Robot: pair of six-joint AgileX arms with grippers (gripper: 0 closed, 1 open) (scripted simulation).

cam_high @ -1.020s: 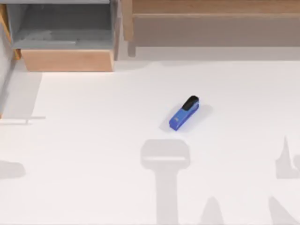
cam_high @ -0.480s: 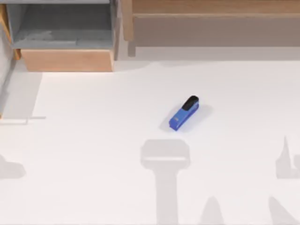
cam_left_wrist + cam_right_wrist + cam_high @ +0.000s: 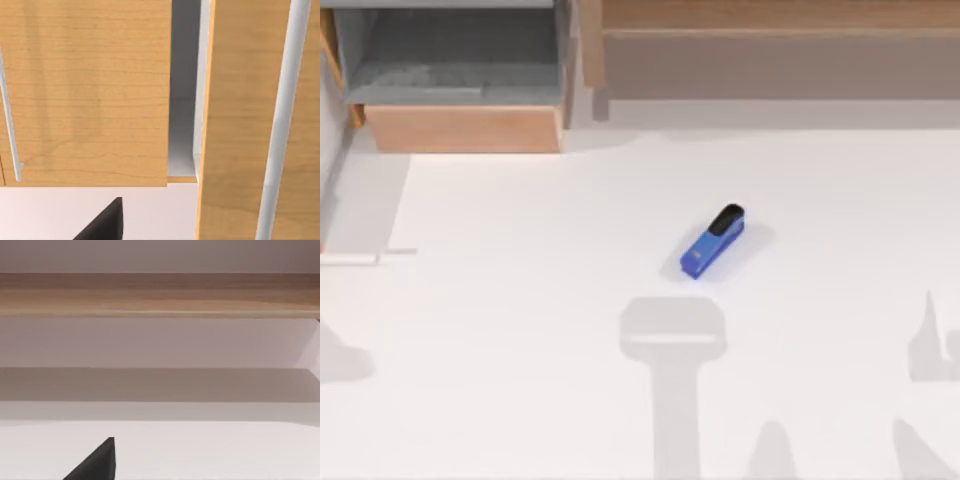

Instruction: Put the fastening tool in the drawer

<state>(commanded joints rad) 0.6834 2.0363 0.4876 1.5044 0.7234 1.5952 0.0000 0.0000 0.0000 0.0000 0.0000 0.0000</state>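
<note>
One stapler point(image 3: 714, 243) lies on the white table point(image 3: 520, 330), a little right of centre in my top view, set on a slant with its black rounded end toward the shelf side and its blue end toward the near edge. Nothing touches it. There is a small orange mark on its blue end, too small for me to read as writing or a brand.

The drawer point(image 3: 460, 128) sits at the table's far left corner, pulled open, its grey inside showing above the tan front panel. It is well apart from the stapler. To its right, along the far edge, runs the long brown shelf point(image 3: 770, 40).

From my left wrist view I see tan wood panels up close, a pale rod handle point(image 3: 11, 130) on one of them, and a dark finger point(image 3: 102, 225) of the left gripper at the lower edge. My right wrist view faces the shelf, with one dark finger point(image 3: 95, 462) of the right gripper low in the picture. For either gripper, I cannot tell how the fingers stand.
</note>
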